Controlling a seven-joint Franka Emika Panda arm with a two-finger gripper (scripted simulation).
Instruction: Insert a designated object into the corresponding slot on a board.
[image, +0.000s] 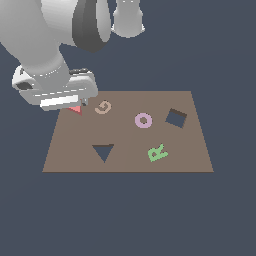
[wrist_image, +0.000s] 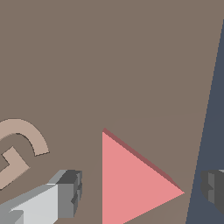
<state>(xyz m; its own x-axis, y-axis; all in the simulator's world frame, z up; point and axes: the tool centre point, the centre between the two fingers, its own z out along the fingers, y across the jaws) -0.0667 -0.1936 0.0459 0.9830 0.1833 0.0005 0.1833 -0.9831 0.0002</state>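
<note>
While the wide pincer (wrist_image: 139, 192) straddles the triangle (wrist_image: 131, 183), one finger (wrist_image: 214, 188) overhangs the board (wrist_image: 109, 65) edge.

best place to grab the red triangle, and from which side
Come straight down from above: the red triangle lies flat on the board, so only its thin edges offer purchase. The hand already straddles it open, one finger toward the tan G, the other at the board's edge. Close across the middle, not the narrow tip, which would likely slip out.
</note>
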